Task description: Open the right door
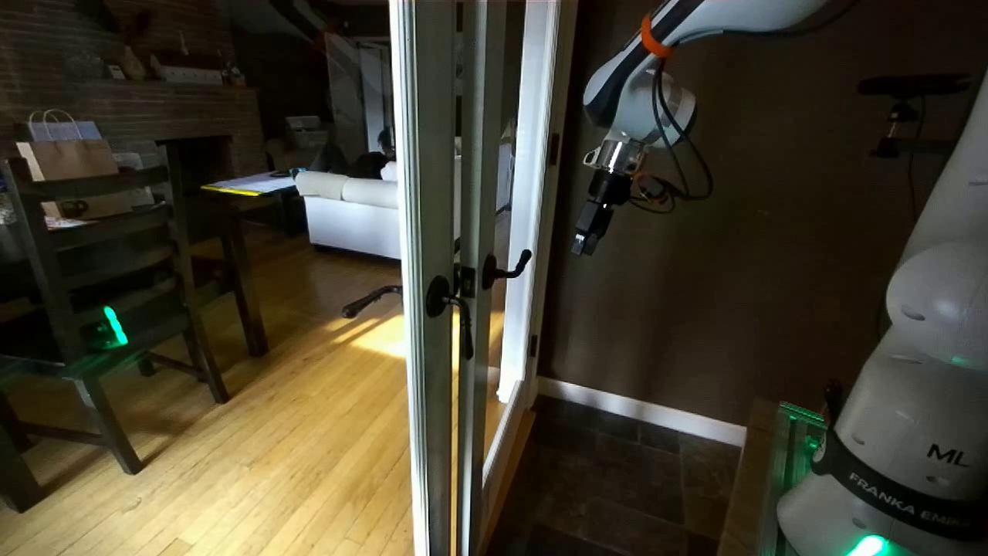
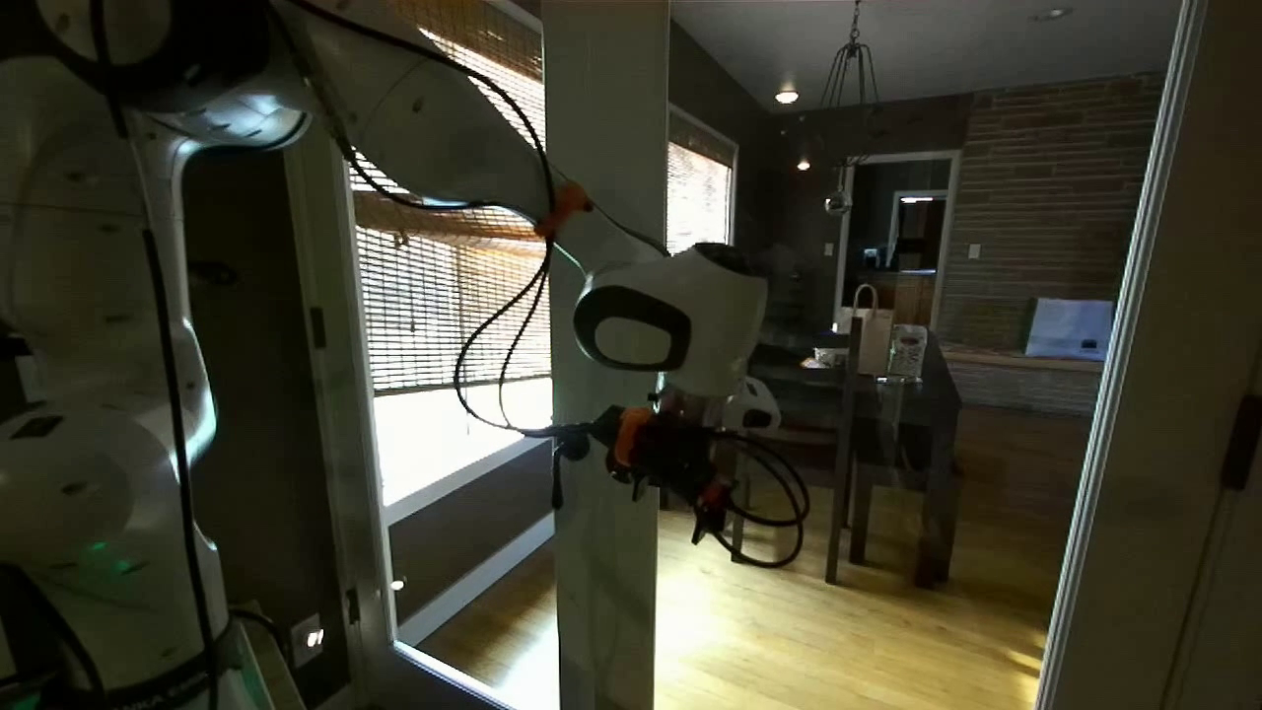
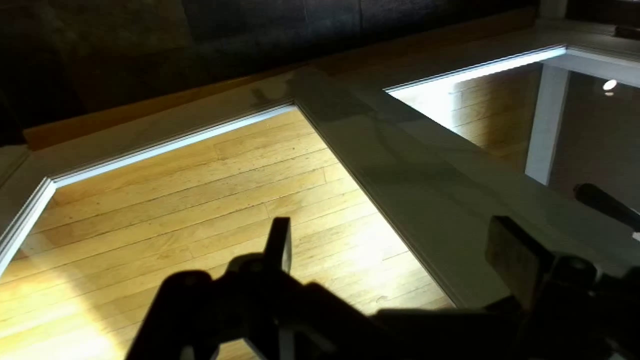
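I have my gripper (image 3: 392,237) released, fingers (image 3: 515,265) spread, on the near side of the right door (image 1: 432,224), apart from its lever handle (image 1: 440,297).

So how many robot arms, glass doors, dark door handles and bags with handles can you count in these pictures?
Robot arm: 1
Glass doors: 2
Dark door handles: 3 in sight in an exterior view
Bag with handles: 1
Total: 7
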Controlling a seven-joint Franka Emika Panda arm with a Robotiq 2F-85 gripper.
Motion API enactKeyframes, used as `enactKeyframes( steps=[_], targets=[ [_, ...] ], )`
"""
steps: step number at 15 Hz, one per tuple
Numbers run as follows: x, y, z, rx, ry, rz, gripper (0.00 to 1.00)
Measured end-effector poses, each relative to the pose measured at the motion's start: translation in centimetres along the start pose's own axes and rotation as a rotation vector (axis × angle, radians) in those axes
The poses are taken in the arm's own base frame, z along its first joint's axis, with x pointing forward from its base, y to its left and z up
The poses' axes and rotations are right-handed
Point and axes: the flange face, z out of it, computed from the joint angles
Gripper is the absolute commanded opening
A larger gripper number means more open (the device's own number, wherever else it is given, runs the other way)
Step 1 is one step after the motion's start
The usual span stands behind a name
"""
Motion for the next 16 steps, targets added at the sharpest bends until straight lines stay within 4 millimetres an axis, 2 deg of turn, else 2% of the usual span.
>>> enactKeyframes(
  steps=[3, 6, 11, 16],
  targets=[
    [-0.3, 0.3, 0.1, -0.011, 0.006, 0.007, 1.0],
    [0.8, -0.3, 0.4, -0.085, 0.047, -0.032, 1.0],
    [2.9, -4.9, 2.4, -0.18, 0.099, -0.18, 1.0],
    [2.9, -8.1, 2.8, -0.184, 0.116, -0.249, 1.0]
  ],
)
